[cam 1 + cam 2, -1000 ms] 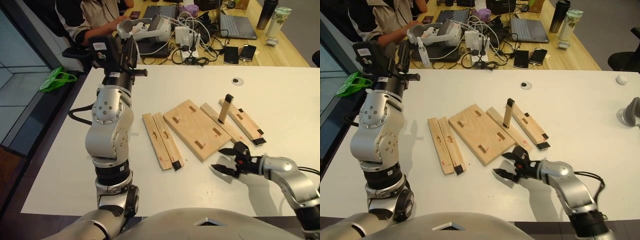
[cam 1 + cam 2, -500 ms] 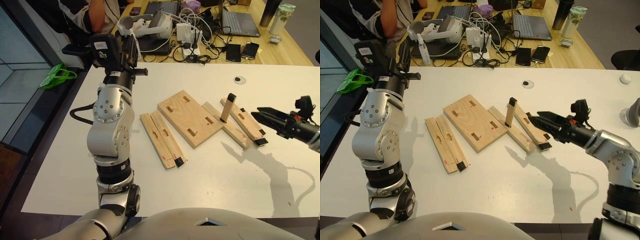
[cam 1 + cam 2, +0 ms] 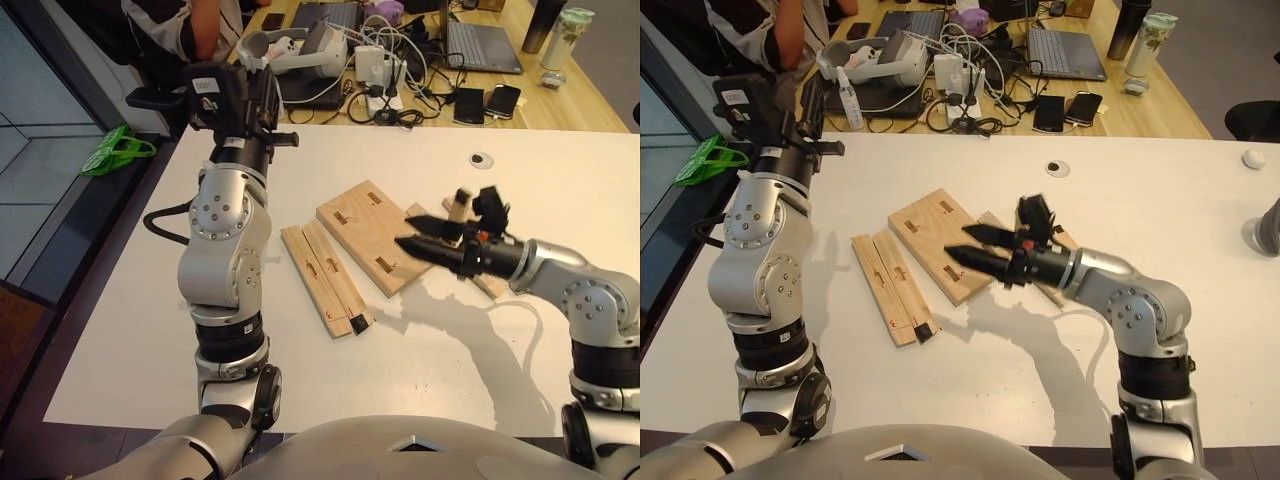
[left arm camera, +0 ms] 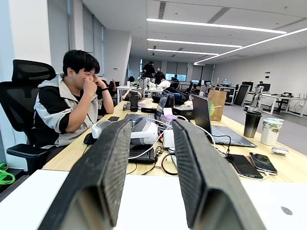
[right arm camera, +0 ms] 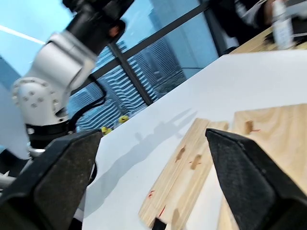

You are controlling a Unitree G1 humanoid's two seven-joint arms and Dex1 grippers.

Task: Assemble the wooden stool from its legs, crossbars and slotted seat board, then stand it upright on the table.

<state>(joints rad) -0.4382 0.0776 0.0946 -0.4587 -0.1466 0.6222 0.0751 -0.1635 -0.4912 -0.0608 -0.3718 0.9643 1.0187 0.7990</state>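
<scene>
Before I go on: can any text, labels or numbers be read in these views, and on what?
White label atop the left arm: dark print, too small to read.
Red pen marks on the seat board and the leg boards: too small to make out.
Nothing else legible on the table.

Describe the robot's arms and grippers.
The left arm and right arm are silver shells with rounded, bolt-dotted joints and black bands. A black cable loops off the left arm; a white label marks its wrist. The left gripper and right gripper each have two black, textured fingers.
</scene>
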